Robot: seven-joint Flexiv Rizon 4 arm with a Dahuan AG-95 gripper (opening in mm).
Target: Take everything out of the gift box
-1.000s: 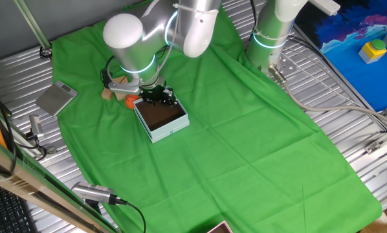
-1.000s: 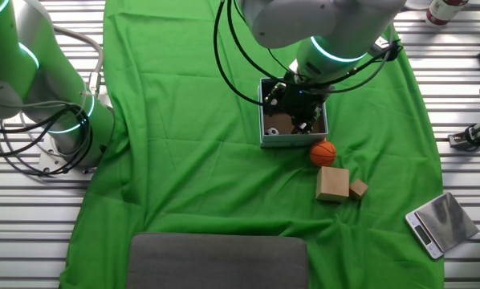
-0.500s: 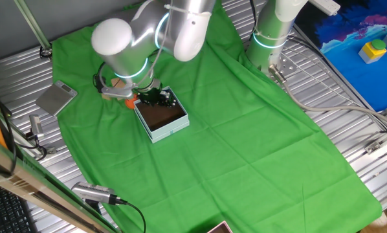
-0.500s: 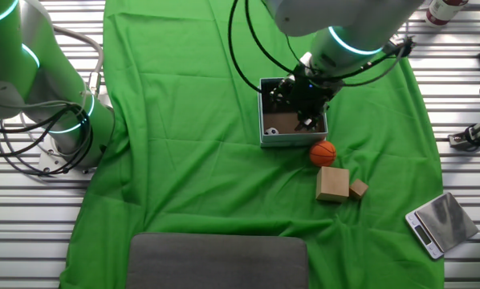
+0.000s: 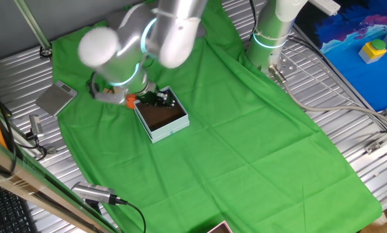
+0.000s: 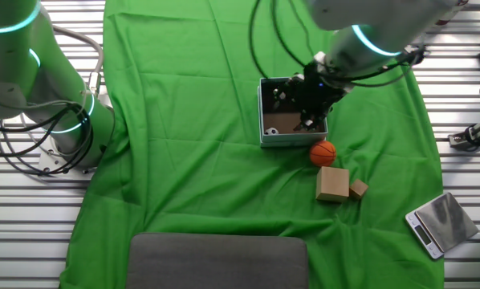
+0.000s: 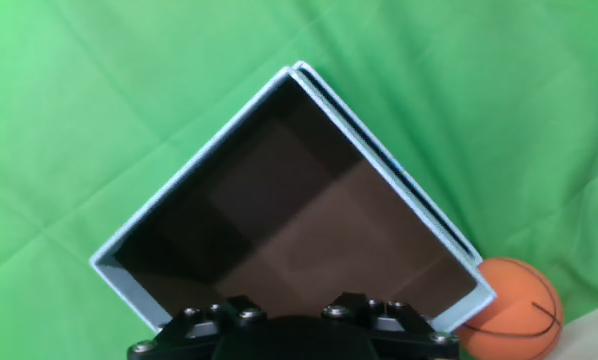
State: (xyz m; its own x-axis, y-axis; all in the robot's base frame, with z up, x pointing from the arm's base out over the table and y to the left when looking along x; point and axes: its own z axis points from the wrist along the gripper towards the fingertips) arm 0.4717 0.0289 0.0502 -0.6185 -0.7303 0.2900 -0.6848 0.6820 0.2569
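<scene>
The gift box point(image 6: 266, 112) point(image 5: 169, 131) sits on the green cloth, pale blue-grey outside and dark brown inside. My black gripper point(image 6: 308, 108) point(image 5: 156, 98) hangs over its right side, and its fingers are too dark to read. In the hand view the box point(image 7: 194, 200) sits mid-frame with bare brown floor, and the gripper point(image 7: 289, 322) covers its near corner. A small pale round thing, probably the soccer ball point(image 6: 270, 131), lies in the box's near-left corner. The orange basketball point(image 6: 323, 152) point(image 7: 510, 306) rests on the cloth just outside the box. A tan wooden block point(image 6: 332, 183) lies beyond it.
A smaller tan block point(image 6: 358, 189) sits beside the big one. A silver scale point(image 6: 441, 223) point(image 5: 56, 98) lies off the cloth's edge. A flat grey plate point(image 6: 220, 261) lies at the cloth's near end. A second arm's base point(image 6: 71, 120) point(image 5: 271, 39) stands at the cloth's side.
The arm has swung and my gripper has turned a little but barely moved. The box, basketball and blocks have not moved.
</scene>
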